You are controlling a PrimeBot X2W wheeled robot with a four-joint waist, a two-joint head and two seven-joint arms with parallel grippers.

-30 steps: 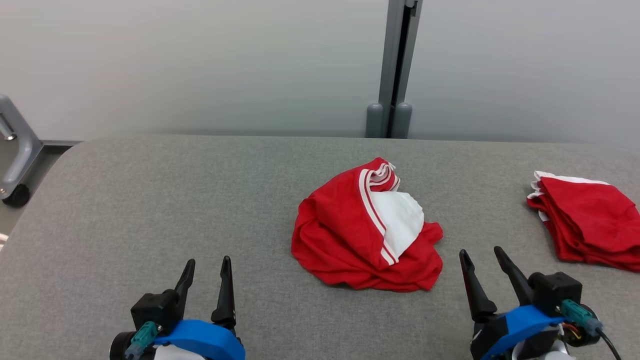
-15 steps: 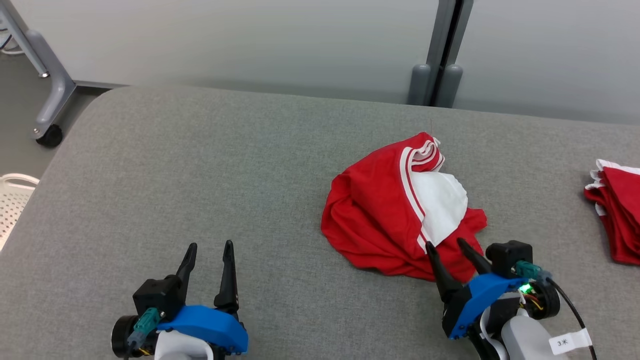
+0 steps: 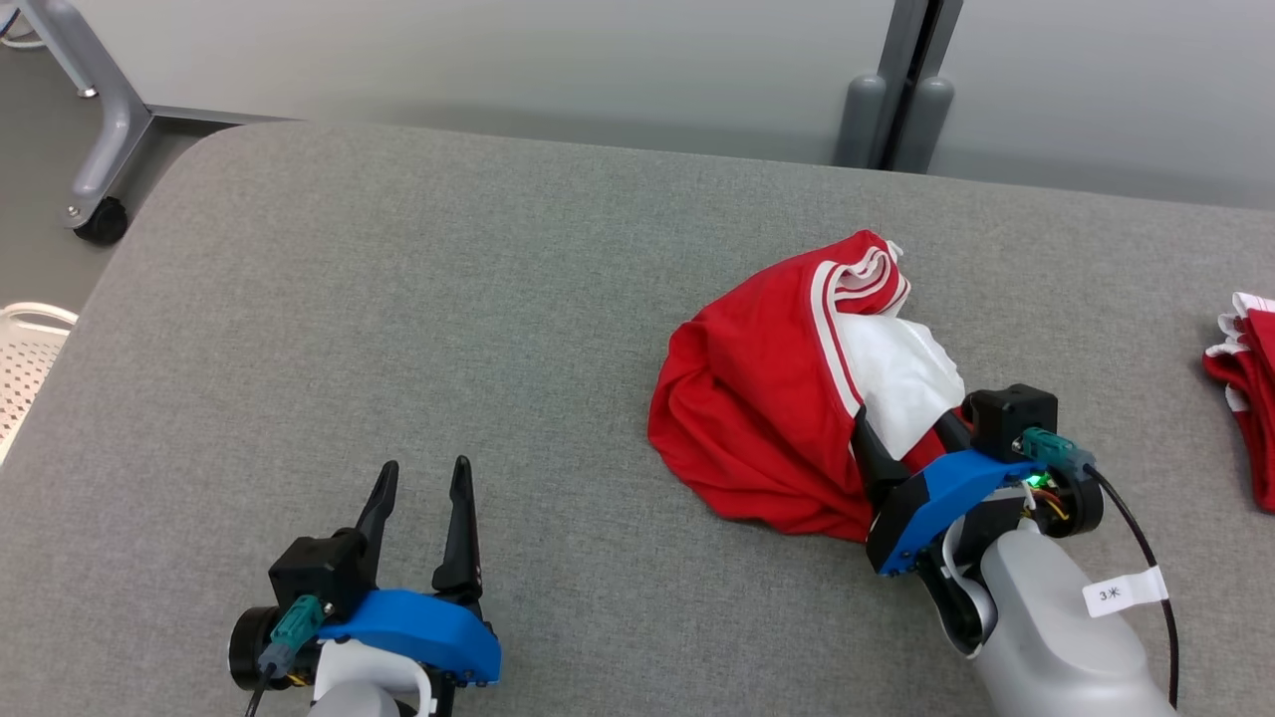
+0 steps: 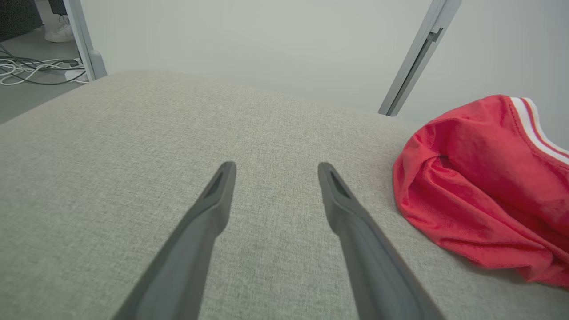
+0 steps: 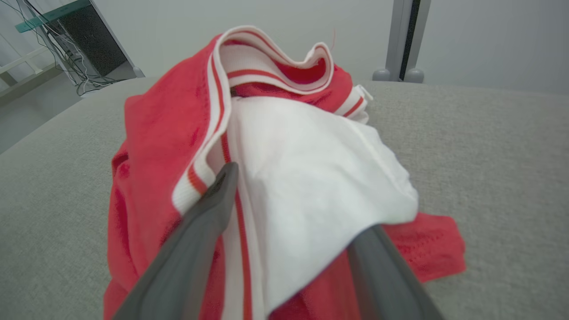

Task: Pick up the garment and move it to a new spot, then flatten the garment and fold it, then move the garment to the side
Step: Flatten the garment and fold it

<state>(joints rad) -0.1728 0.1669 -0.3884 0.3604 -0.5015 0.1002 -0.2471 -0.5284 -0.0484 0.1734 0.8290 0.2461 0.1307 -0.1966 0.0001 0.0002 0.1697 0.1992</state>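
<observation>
**Right gripper nosed into the crumpled garment, left gripper idle**

We see the crumpled red garment with a white panel and red-and-white striped trim lying in a heap on the grey fabric-covered table, right of the table's middle and towards the far edge.

The right gripper is pushed into the heap's near right side. In the right wrist view, the right gripper has its jaws spread wide. One dark finger rests along the striped trim, and the other finger's tip is tucked under the edge of the white panel. The white cloth lies between the two fingers, but they are not pressed together on it, so we see nothing gripped.

The left gripper sits low at the near left of the table, well apart from the garment. Its fingers are parted and nothing is between them. In the left wrist view, the left gripper points across bare grey cloth, with the red heap off to one side.

At the table's far right edge lies a second, folded red-and-white cloth. Behind the table stands a grey metal post.
</observation>
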